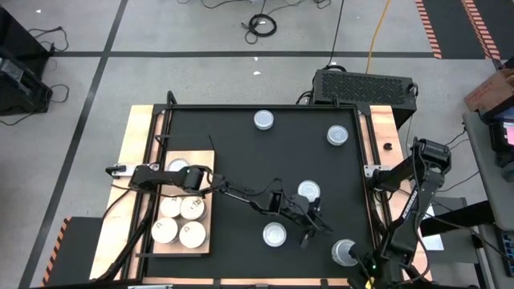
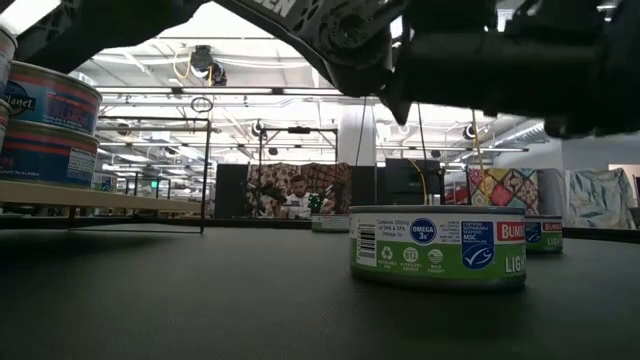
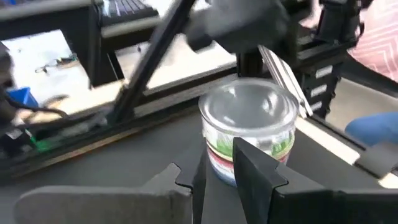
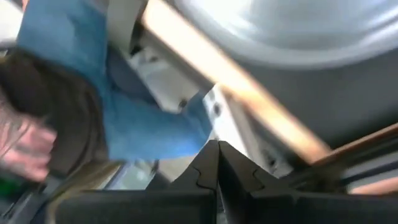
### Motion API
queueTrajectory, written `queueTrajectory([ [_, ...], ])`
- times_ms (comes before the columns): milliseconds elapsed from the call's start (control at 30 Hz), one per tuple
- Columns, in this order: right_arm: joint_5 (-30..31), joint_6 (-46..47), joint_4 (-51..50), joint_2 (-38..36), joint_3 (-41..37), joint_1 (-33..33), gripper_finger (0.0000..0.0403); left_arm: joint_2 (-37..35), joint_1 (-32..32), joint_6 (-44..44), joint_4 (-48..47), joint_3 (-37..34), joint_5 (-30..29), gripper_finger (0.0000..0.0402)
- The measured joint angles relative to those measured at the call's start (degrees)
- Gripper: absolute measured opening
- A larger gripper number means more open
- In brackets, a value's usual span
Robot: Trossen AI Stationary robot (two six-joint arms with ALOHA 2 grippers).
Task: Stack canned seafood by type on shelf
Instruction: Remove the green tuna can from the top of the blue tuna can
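The big black mat (image 1: 265, 160) covers most of the bench. On its left side lies the flat light-brown wooden shelf (image 1: 205, 241). Round flat tins with cream tops (image 1: 181, 220) sit close together on the shelf. In the low view, tins on the shelf are stacked one on another.

Five round flat tins with silver tops (image 1: 263, 120) lie well apart on the mat.

The left arm reaches from the shelf side across the mat. The left gripper (image 1: 309, 227) is between two silver tins in the middle. Its jaws are a little apart and hold nothing. One silver tin with a green label (image 3: 249, 130) stands just in front of them.

The right gripper (image 1: 357, 261) is low at the mat's near right corner, beside a silver tin (image 1: 344, 251). Its jaws are pressed together and hold nothing.
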Motion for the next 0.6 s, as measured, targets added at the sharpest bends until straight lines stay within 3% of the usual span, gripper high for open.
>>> queueTrajectory([
  [167, 2.05, 0.03, -4.97, 0.0, 0.0, -0.63, 0.0001, 1.05, -0.6, 0.04, -0.17, 0.25, -4.96, 0.0081],
  [600, 1.91, -0.99, -8.32, 0.0, 0.0, -2.09, 0.0, 1.23, -2.03, 2.47, 4.14, 1.85, -10.11, 0.0081],
])
